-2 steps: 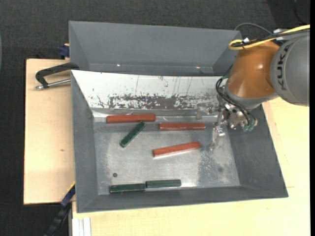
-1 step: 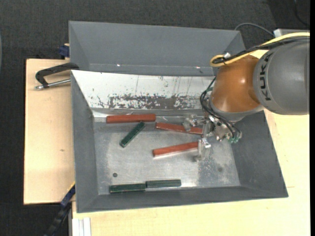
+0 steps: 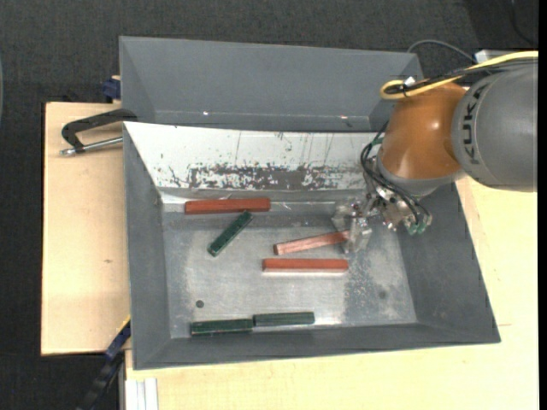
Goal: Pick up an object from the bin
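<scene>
— Which piece is the gripper at?
— The pale copper-red bar (image 3: 306,245). It lies right of the middle of the bin floor, a little tilted, with its right end higher in the view. The gripper (image 3: 357,227) stands at that right end — touching it or just over it, I cannot tell which.
— Open or closed?
— I cannot tell that either. The bar's end runs in under the metal parts.
— Any writing?
— The grey arm link carries lettering (image 3: 469,135) running sideways, which reads KUK before the link's edge cuts it off.
— What lies nearest?
— A brighter red bar (image 3: 305,265) lies just in front of the pale one, nearly level, close beside it but apart. Further left, a slanted dark green bar (image 3: 230,233) lies on the floor. Behind that, a second red bar (image 3: 227,205) rests along the foot of the back wall.
— And the front?
— Two more dark green bars lie end to end along the front wall. The left green bar (image 3: 222,326) and the right green bar (image 3: 284,319) touch or nearly touch. A small dark speck (image 3: 199,305) sits on the floor behind the left one.
— Anything in the way?
— The orange cover (image 3: 423,135) on the wrist hangs over the right rear corner of the bin (image 3: 256,75) and hides the wall there. Black cables (image 3: 373,165) loop down from it toward the gripper. The back wall carries a band of dark scrape marks (image 3: 256,176).
</scene>
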Robot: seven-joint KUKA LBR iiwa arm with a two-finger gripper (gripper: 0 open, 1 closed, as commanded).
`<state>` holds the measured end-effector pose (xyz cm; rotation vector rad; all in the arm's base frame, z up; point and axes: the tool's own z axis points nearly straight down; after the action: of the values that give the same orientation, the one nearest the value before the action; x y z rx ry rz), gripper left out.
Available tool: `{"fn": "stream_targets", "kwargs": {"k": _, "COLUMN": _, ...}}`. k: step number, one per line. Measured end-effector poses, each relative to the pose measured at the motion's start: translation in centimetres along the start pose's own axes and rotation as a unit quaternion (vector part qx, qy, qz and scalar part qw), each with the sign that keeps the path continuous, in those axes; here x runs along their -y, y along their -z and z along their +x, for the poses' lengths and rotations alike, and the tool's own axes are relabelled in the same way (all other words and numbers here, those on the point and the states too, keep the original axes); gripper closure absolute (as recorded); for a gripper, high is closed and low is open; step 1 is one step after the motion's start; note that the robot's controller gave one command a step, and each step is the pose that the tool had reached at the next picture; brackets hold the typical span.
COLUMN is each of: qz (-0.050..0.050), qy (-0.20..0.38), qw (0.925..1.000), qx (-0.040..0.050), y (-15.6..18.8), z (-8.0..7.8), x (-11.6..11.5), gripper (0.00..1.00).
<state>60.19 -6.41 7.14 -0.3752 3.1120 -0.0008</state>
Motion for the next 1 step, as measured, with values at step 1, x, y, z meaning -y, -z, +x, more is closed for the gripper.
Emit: {"fn": "stream_targets", "kwargs": {"k": 1, "qz": 0.000, "qy": 0.000, "qw": 1.0000, "qx": 0.0000, "y": 0.00, "z": 0.00, "x": -0.01, "gripper": 1.00}}
